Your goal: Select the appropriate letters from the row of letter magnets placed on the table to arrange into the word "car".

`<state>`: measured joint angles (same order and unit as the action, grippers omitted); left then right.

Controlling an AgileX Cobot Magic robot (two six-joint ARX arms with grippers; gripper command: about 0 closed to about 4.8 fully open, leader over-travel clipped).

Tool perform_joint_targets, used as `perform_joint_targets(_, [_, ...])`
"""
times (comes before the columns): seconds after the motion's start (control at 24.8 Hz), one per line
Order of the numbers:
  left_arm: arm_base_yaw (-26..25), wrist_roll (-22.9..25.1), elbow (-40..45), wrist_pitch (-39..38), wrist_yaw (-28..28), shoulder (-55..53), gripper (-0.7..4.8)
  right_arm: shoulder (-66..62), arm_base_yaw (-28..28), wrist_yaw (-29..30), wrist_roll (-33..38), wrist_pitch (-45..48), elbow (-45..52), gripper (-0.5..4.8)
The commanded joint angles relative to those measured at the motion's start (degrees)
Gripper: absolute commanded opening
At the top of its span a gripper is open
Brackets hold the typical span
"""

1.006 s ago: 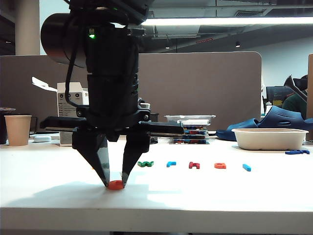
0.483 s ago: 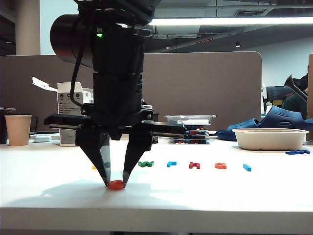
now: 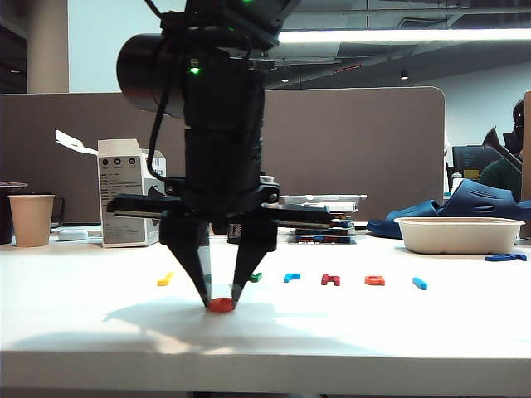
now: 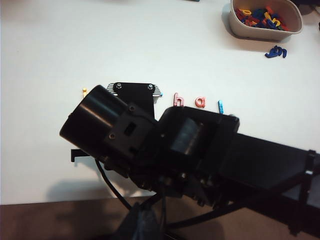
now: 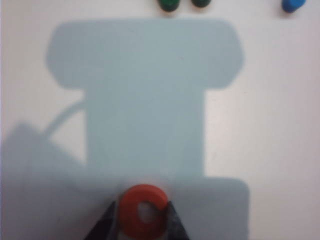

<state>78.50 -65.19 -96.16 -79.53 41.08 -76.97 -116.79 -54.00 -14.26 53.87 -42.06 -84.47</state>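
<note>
Right gripper (image 3: pixel 221 303) low at centre-left of the exterior frame, fingertips pinching the orange "c" (image 3: pixel 221 305) just above the table (image 3: pixel 398 332) — in front of the letter row. Remaining letter magnets (image 3: pixel 330 279) lined up mid-frame behind: yellow, green, light blue, dark red, orange, light blue. Left gripper — fingers shut.

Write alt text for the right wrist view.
The right end effector pinches an orange letter c just above the white table, under the arm's broad shadow. Past it lie a green letter and a blue letter.
</note>
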Motion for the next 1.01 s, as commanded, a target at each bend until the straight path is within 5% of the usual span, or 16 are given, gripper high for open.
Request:
perform_joint_targets(0.04, [-0.04,0.04,-0.07,0.13,0.20,0.15,-0.05,1.49,1.22,-1.53,-1.14,-2.49,0.63,0.71])
perform_joint_targets(1.01, [-0.04,0.04,-0.07,0.13,0.24,0.15,-0.06,13.44,3.19,-3.78,-6.40,-3.41,0.42,0.70])
